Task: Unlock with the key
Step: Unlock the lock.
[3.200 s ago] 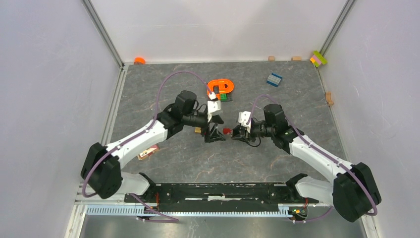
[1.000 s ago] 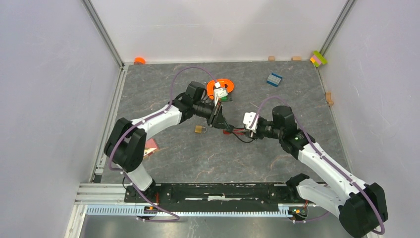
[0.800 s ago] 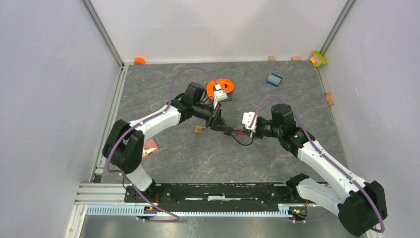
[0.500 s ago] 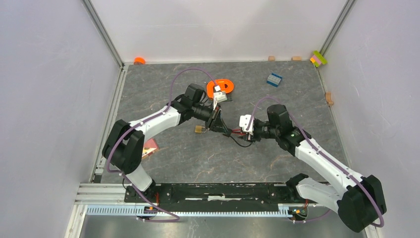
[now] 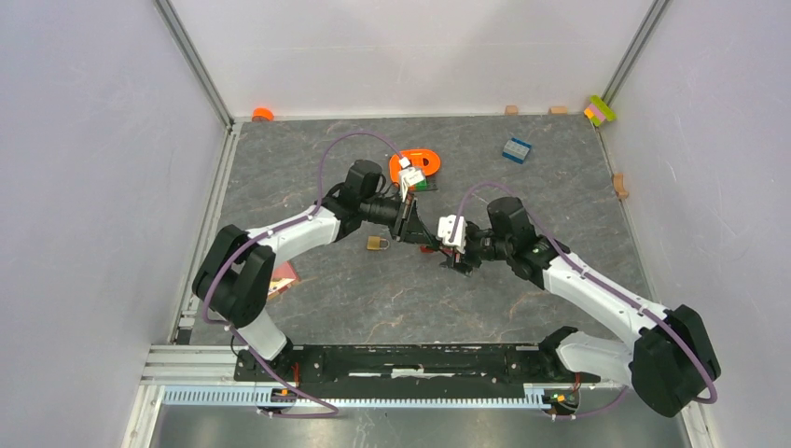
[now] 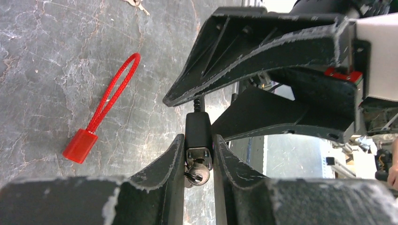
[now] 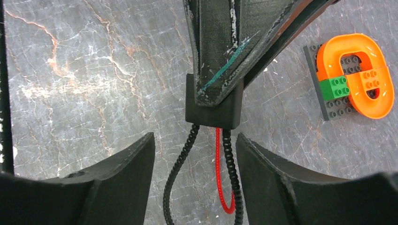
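My left gripper [image 6: 198, 140] is shut on a small black cable lock [image 6: 199, 132], held above the table. A silver key [image 6: 200, 175] sits in the lock's metal face, which points toward my left wrist. The lock's black ribbed cable [image 7: 180, 161] runs out of the far end of the lock [image 7: 214, 111] as a loop. My right gripper [image 7: 195, 139] faces it, open, its fingers either side of the cable and not touching it. In the top view the left gripper [image 5: 411, 230] and right gripper [image 5: 450, 248] meet mid-table.
A red loop tag [image 6: 100, 113] lies on the table under the grippers. A brass padlock [image 5: 377, 243] lies just left of them. An orange ring on a brick plate [image 5: 421, 164] sits behind; a blue brick [image 5: 516, 149] lies at the back right.
My right gripper has moved left, up to the lock's cable, and its jaws have spread wider. The left gripper has kept the lock almost still.
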`<state>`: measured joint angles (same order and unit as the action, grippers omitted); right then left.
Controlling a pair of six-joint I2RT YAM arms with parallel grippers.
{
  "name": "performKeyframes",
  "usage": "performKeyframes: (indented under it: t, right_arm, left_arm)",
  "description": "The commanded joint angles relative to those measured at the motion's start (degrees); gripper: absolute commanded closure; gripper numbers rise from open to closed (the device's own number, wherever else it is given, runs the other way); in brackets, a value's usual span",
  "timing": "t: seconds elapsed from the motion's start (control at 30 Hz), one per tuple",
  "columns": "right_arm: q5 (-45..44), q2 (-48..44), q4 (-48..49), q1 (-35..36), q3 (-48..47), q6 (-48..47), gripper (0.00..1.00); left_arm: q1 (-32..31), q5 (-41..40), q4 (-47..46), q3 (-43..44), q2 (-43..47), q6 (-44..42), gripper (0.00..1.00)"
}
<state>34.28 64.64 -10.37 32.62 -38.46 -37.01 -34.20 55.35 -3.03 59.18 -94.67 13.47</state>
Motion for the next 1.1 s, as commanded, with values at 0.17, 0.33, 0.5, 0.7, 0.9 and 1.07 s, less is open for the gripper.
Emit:
performKeyframes:
  t: [0.17, 0.33, 0.5, 0.7, 0.9, 1.07]
  right_arm:
    - [-7.2, 1.0, 5.4, 2.4, -0.8, 0.7, 0.51]
    - [-12.9, -0.6, 6.6, 3.4, 1.0, -1.0, 0.75]
    - [-16.8, -1.5, 6.7, 4.3, 2.2, -2.7, 0.90]
    - [-17.7, -1.6, 6.0, 4.4, 2.4, -2.0, 0.86]
    - [-15.0, 0.0, 5.1, 4.4, 1.7, -0.6, 0.81]
    - [-15.6, -0.1, 3.2, 4.3, 1.5, -1.6, 0.77]
  left_arm:
    - [0.1, 0.3, -9.4, -0.8, 0.3, 12.2, 0.98]
    - [0.4, 0.1, -13.6, -1.2, -2.6, 21.4, 0.98]
    - [0.7, -1.0, -15.4, -1.3, -4.4, 25.7, 0.98]
    - [0.9, -5.5, -13.4, -2.6, -2.9, 24.5, 0.98]
    - [1.3, -8.0, -14.3, -3.5, -1.4, 24.8, 0.98]
    - [2.8, -8.0, -13.8, -3.9, -0.7, 23.7, 0.98]
